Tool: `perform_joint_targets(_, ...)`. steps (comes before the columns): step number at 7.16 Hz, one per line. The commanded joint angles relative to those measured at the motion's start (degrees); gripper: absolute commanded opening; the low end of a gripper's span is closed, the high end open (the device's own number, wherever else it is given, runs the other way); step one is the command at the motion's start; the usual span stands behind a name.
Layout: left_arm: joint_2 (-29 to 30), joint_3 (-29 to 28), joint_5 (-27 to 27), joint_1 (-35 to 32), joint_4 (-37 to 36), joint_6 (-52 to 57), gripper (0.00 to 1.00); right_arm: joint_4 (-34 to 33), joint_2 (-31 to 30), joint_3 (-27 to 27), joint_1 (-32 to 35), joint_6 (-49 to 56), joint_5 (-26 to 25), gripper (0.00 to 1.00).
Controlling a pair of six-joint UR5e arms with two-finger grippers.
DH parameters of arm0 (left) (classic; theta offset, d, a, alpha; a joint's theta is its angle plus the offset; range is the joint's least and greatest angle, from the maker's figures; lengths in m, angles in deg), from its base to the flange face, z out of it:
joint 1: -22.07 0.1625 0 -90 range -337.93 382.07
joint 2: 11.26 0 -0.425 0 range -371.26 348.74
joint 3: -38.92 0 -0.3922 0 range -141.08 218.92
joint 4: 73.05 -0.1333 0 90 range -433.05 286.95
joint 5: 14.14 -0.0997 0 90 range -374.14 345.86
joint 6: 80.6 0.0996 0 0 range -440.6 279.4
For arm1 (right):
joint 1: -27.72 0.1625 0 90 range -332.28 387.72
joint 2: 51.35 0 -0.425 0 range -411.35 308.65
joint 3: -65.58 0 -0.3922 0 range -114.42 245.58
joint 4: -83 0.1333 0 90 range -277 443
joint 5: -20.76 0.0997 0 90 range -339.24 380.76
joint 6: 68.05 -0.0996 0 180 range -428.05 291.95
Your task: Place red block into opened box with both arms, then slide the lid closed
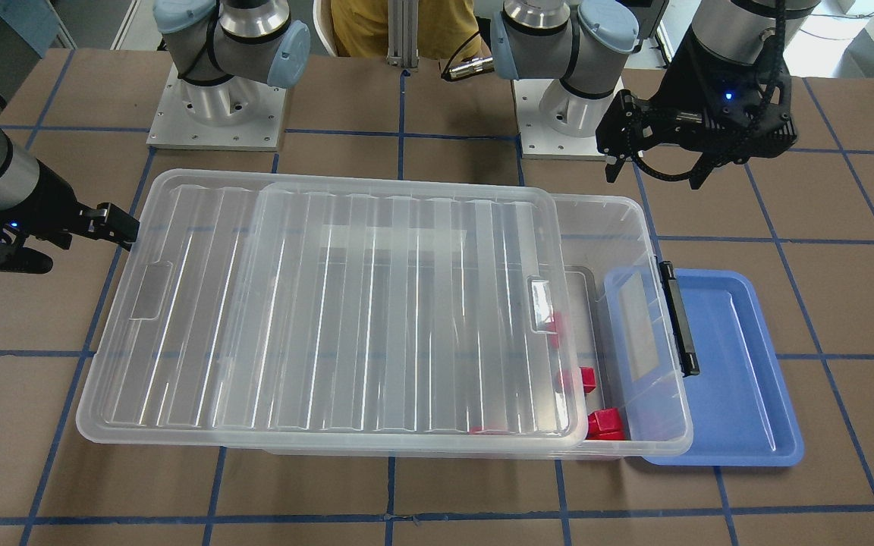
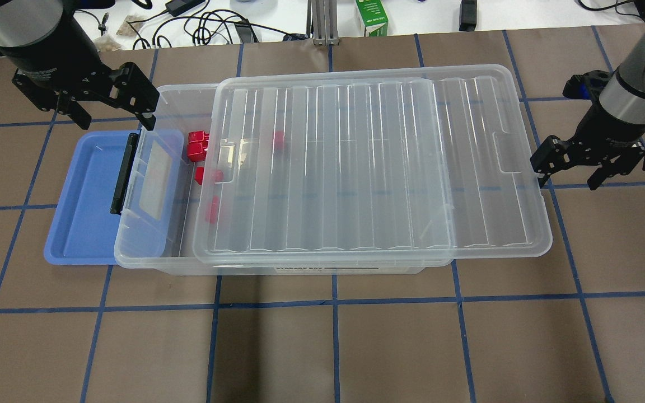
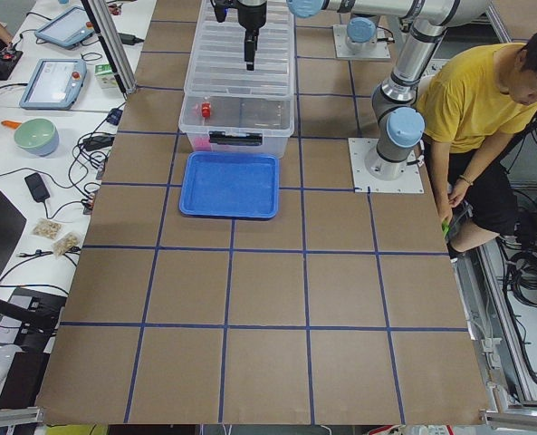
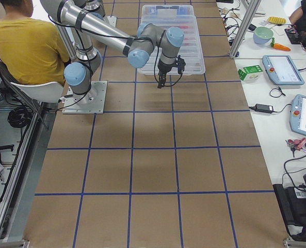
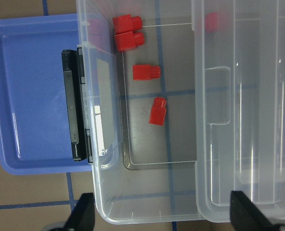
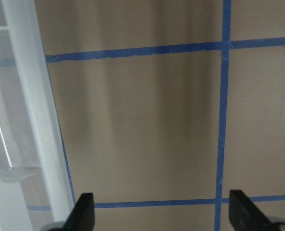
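**Lid (image 2: pixel 378 168) to slide home**

Overhangs box (image 2: pixel 149 263) past short end opposite clasp (image 2: pixel 122 173); red blocks (image 2: pixel 198 144) inside, by clasp end. Left gripper (image 2: pixel 115 120) and right gripper (image 2: pixel 566 180) splayed, empty. Push overhanging edge squarely, ribs parallel to rim.

Shallow blue tray (image 2: pixel 84 196) lying flat on brown table (image 2: pixel 322 347), blue tape grid across the top. Person in yellow shirt (image 3: pixel 485 100) seated at table's edge. Beyond far edge: green carton (image 2: pixel 371 17), tangled black cables (image 2: pixel 210 25), green bowl (image 3: pixel 35 136), teach pendant (image 4: pixel 282 70).
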Motion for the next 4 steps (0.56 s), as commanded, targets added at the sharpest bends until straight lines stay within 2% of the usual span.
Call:
perform_joint_targets(1,0.0,0.0,0.0,0.0,-0.1,0.0,1.0,-0.3,0.0,0.0,2.9,-3.1,0.2,1.0)
perform_joint_targets(4,0.0,0.0,0.0,0.1,-0.1,0.1,1.0,-0.3,0.1,0.0,7.2,-8.0,0.9,1.0)
